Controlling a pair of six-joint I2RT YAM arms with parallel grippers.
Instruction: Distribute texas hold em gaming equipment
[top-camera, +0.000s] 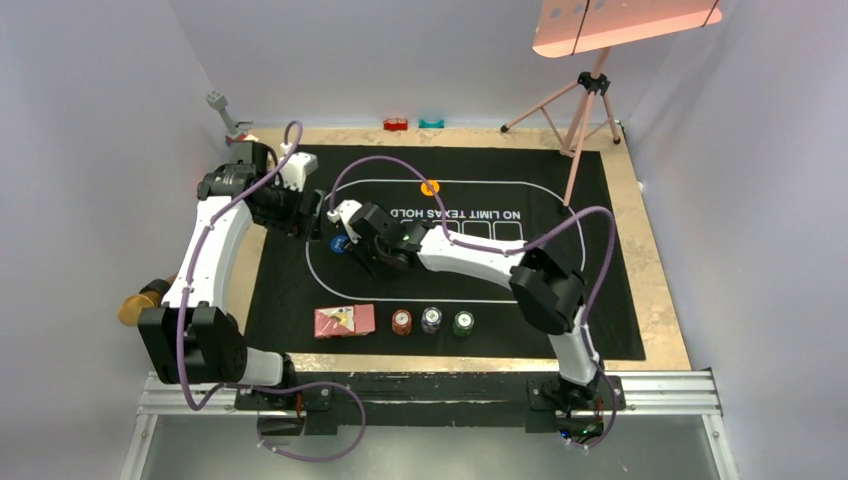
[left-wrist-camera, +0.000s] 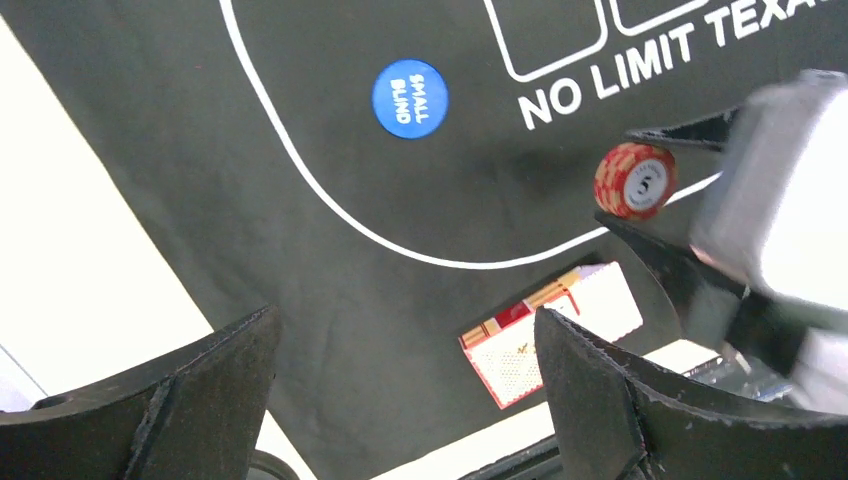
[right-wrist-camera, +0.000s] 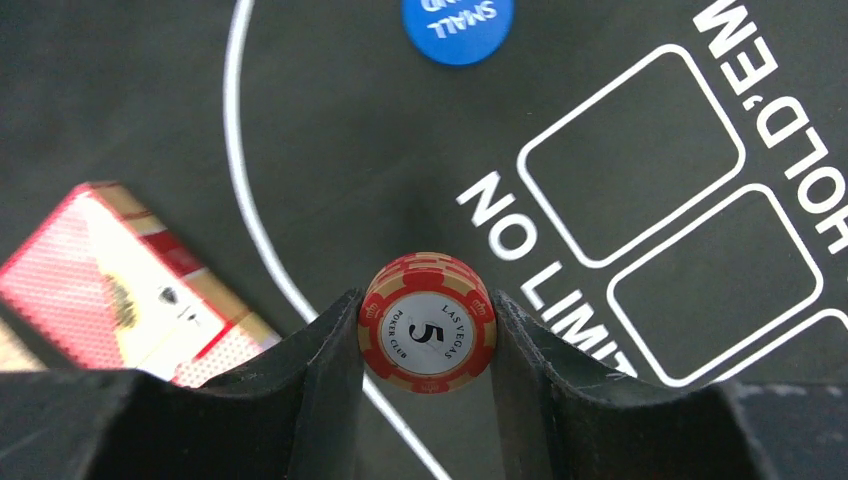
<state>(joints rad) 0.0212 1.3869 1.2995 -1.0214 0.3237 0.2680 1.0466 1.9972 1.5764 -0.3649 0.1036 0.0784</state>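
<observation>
Near the blue disc (right-wrist-camera: 458, 28), the right gripper (right-wrist-camera: 427, 335) is clamping a red chip (right-wrist-camera: 427, 320) over the black mat (right-wrist-camera: 150, 120). The left gripper (left-wrist-camera: 405, 335) is hanging spread wide and empty beside that disc. Progress is judged early: the blue disc and an orange disc (top-camera: 430, 187) are lying placed, while the cards (top-camera: 345, 320) and three chip stacks (top-camera: 431, 320), well apart from the blue disc, are awaiting distribution.
</observation>
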